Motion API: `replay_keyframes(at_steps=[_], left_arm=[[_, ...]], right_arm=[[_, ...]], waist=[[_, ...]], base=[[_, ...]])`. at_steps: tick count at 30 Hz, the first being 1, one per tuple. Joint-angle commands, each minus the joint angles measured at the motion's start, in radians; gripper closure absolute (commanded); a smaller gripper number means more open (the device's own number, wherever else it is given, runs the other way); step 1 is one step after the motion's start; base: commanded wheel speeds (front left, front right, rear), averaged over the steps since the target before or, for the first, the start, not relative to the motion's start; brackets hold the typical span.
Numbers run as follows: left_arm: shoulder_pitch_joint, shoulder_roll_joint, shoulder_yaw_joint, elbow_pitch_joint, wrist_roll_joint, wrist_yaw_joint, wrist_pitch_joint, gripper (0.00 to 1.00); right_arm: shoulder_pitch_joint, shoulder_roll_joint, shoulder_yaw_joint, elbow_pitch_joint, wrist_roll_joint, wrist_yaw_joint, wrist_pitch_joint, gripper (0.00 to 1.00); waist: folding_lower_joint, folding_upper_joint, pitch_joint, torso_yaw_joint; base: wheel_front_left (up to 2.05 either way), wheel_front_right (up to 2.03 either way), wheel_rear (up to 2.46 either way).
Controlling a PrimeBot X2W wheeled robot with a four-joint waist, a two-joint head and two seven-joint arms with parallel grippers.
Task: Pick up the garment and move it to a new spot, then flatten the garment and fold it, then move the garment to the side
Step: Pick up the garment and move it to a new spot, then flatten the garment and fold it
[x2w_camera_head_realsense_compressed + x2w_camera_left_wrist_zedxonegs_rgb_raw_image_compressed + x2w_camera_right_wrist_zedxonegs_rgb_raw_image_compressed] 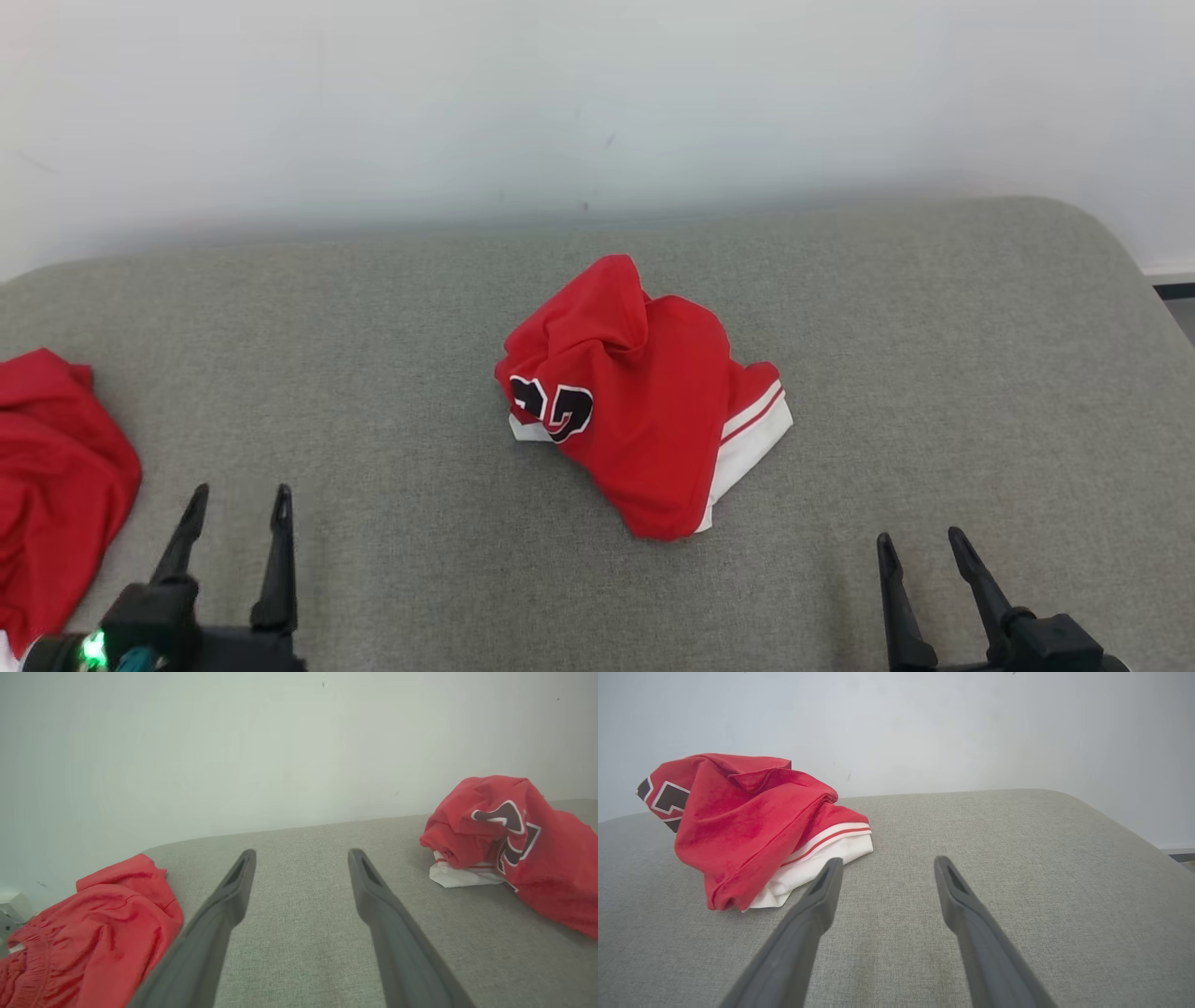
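The left claw (240, 493) is seen at the lower left of the head view with its two long dark fingers spread wide and nothing between them; in the left wrist view the left claw (302, 854) is poised over bare cloth. The right claw (920, 538) is likewise held wide and empty at the lower right, and in its own wrist view the right claw (888, 859) is pointed just beside the garment's white edge, not touching it.

The crumpled red jersey garment with white trim and a dark printed number (635, 392) is found near the middle of the grey fabric-covered padded bench (980, 355), bunched into a heap, well apart from both claws. A second rumpled red cloth (47, 467) is seen at the bench's left edge, near the left claw. A pale wall (560, 93) is seen behind the bench.

By these views the task is judged to be at its very start: the garment is not gripped or lifted. Everything is left to be done: the pick-up and move, the flattening, the folding, and the final shift to the side.
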Motion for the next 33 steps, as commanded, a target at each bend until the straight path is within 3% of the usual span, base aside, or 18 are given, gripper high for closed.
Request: replay_keyframes(at_steps=[1,9,19,33], left_arm=[[0.025,-0.011,0.021,-0.026,0.003,0.002,-0.004,0.0],[0.161,-0.079,0.105,-0.127,0.053,-0.027,-0.004,0.0],[0.218,-0.17,0.169,-0.191,0.145,-0.08,-0.004,0.0],[0.238,-0.227,0.249,-0.202,0.194,-0.124,-0.004,0.0]], right_arm=[[0.004,-0.001,0.0,-0.001,-0.004,0.003,-0.001,0.0],[0.017,-0.001,-0.004,-0.001,-0.011,0.003,-0.001,0.0],[0.014,-0.001,-0.005,-0.002,-0.01,0.003,-0.001,0.0],[0.015,-0.001,-0.011,-0.004,-0.008,0.003,-0.001,0.0]], waist=[[0.0001,0.0001,-0.005,0.005],[0.0001,0.0001,-0.018,0.018],[0.0001,0.0001,-0.015,0.032],[0.0001,0.0001,-0.011,0.032]], base=[[0.0,0.0,0.0],[0.0,0.0,0.0],[0.0,0.0,0.0],[0.0,0.0,0.0]])
